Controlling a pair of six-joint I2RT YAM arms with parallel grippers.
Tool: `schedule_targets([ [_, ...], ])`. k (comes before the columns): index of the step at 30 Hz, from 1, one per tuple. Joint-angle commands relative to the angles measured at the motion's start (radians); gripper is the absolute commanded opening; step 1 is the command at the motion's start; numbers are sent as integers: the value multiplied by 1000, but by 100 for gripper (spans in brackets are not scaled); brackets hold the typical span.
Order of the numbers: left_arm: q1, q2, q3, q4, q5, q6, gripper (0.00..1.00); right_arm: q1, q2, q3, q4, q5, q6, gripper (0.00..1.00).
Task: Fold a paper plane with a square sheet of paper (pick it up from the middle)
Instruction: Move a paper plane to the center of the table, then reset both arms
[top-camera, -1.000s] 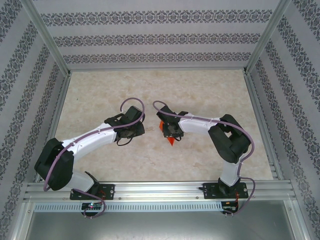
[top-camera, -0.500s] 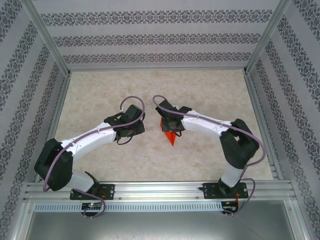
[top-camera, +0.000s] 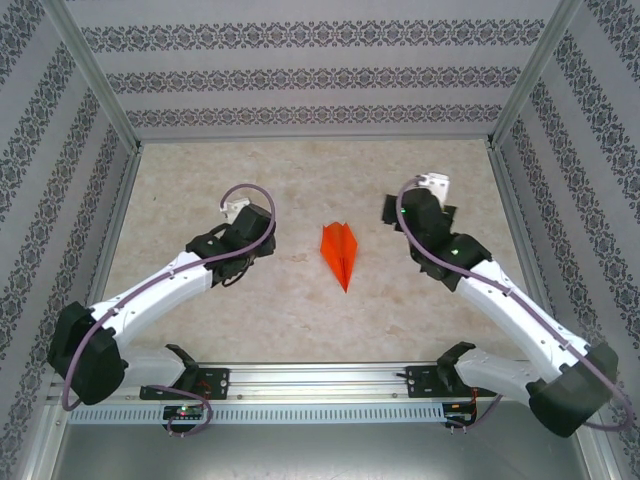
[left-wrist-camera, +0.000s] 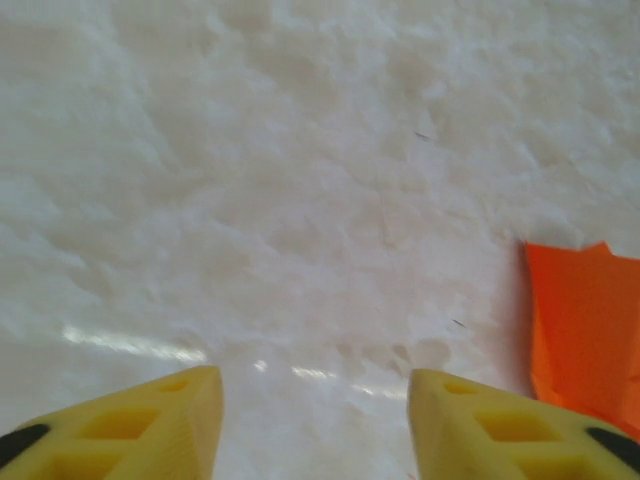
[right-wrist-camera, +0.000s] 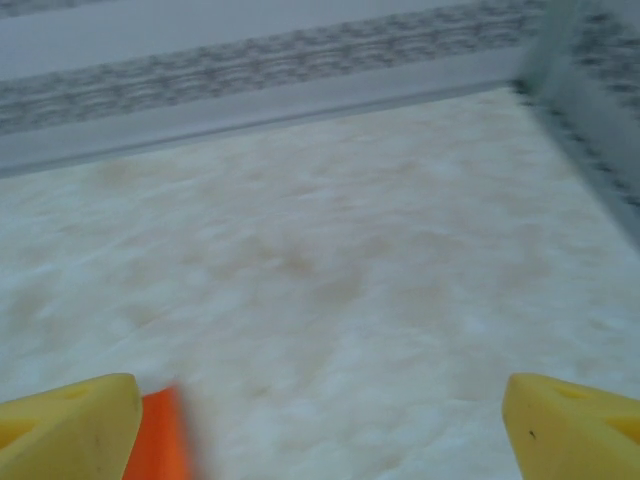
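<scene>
The paper plane (top-camera: 339, 253) lies flat on the bench (top-camera: 300, 170) between my two tools, touching neither; its long axis runs near-to-far, nose toward my bases; my left tool (left-wrist-camera: 312, 395) stands parted and empty, plane off its right side; my right tool (right-wrist-camera: 320, 395) gapes wide, plane off its left; neither arm is clearly nearer.

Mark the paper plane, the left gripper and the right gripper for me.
paper plane (top-camera: 339, 252), top external view, on its centre crease.
left gripper (left-wrist-camera: 312, 390), left wrist view, midway between its yellow fingertips.
right gripper (right-wrist-camera: 318, 395), right wrist view, midway between its yellow fingertips.
</scene>
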Motion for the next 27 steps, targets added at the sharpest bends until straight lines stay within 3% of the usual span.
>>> schedule_targets([
  [1,46,-45,-4,-48,-178,76,72,-121,3,-122,140,70,-115,94],
  [3,72,-65,-4,-71,-253,86,97,-189,16,-189,229,78,-174,94],
  [4,86,-76,-10,-70,-293,100,100,-224,34,-233,293,77,-196,94],
  [8,201,-83,-46,-5,-266,168,100,-318,159,-329,504,-27,-287,95],
  [13,305,-46,-68,62,-255,257,100,-343,285,-406,830,-127,-373,96],
  [16,339,-49,-145,230,-278,363,100,-376,332,-420,993,-243,-420,95],
  [18,358,-61,-199,354,-282,420,100,-400,353,-384,948,-302,-450,94],
  [21,386,-52,-293,579,-257,525,100,-443,322,-442,1037,-440,-469,93],
  [27,415,82,-346,847,-121,699,100,-480,277,-527,1162,-516,-472,94],
])
